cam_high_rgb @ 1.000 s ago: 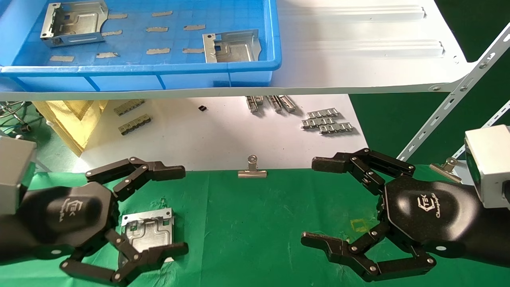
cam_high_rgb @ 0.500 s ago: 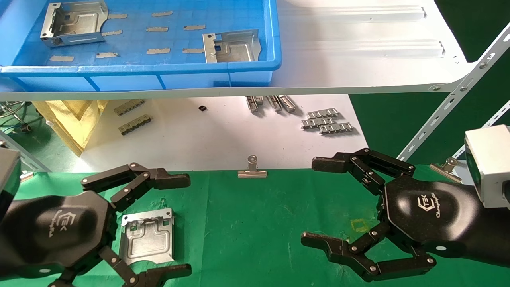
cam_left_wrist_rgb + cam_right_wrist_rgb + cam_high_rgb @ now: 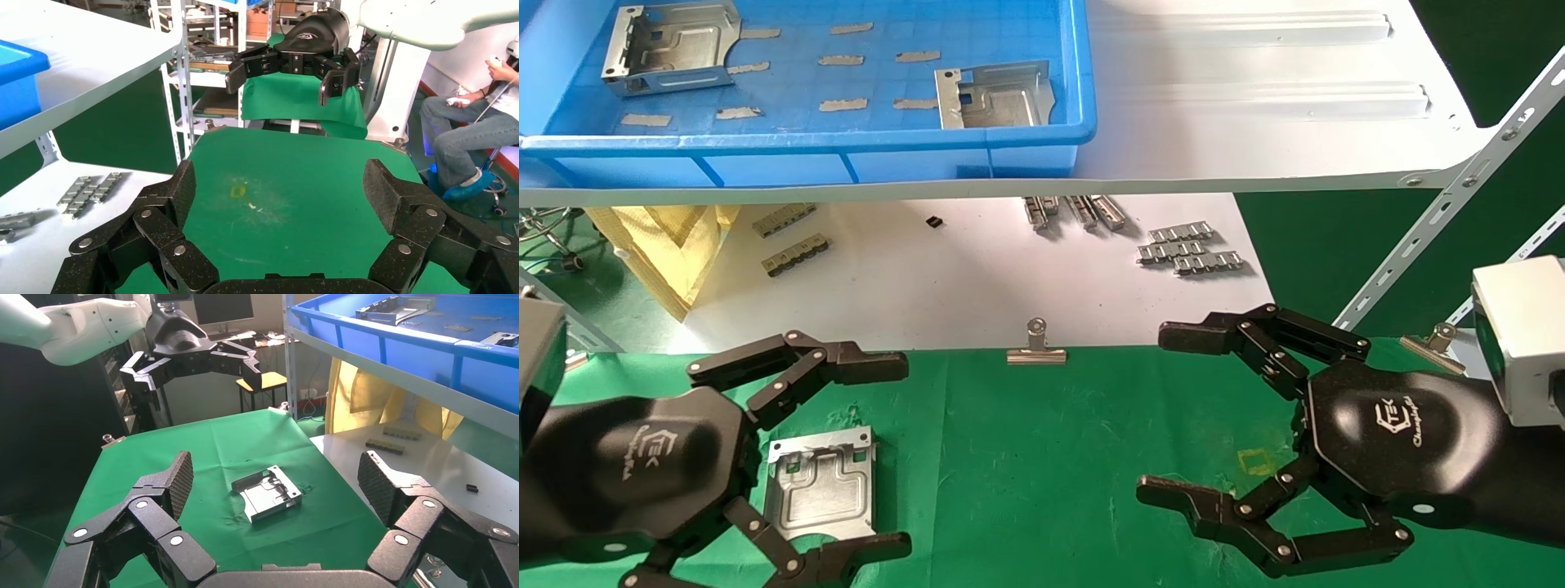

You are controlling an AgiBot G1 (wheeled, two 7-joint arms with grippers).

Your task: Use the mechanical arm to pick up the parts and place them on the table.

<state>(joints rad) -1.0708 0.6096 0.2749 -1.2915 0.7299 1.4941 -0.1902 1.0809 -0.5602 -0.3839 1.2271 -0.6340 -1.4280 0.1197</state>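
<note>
Since a second ago, the left pincer point(image 3: 878, 457) has drawn back off the sheet-metal part point(image 3: 821, 482) and spread wide, so the plate now lies free on the green counter point(image 3: 1042, 457), framed between the fingers without touching them. The right pincer point(image 3: 1164, 416) hangs spread open over the counter well to the right of that plate, unchanged.

The right wrist view shows the plate's relief: bent-up edges, a stepped embossing and small cutouts on the silvery plate point(image 3: 267, 493), lying flat on the wrinkled cloth. Only the left wrist view shows a seated person point(image 3: 483, 116) beyond the counter's far end, plus a small yellow square mark point(image 3: 237, 192) on the cloth.

Both black arm housings carry a white "TEK" logo with cursive script beneath, too small to read.

Above the plate in the head view, a blue tray point(image 3: 805, 143) on the white shelf point(image 3: 1254, 98) holds two more stamped parts point(image 3: 670, 45). A silver binder clip point(image 3: 1036, 347) grips the counter's edge beyond the plate.
</note>
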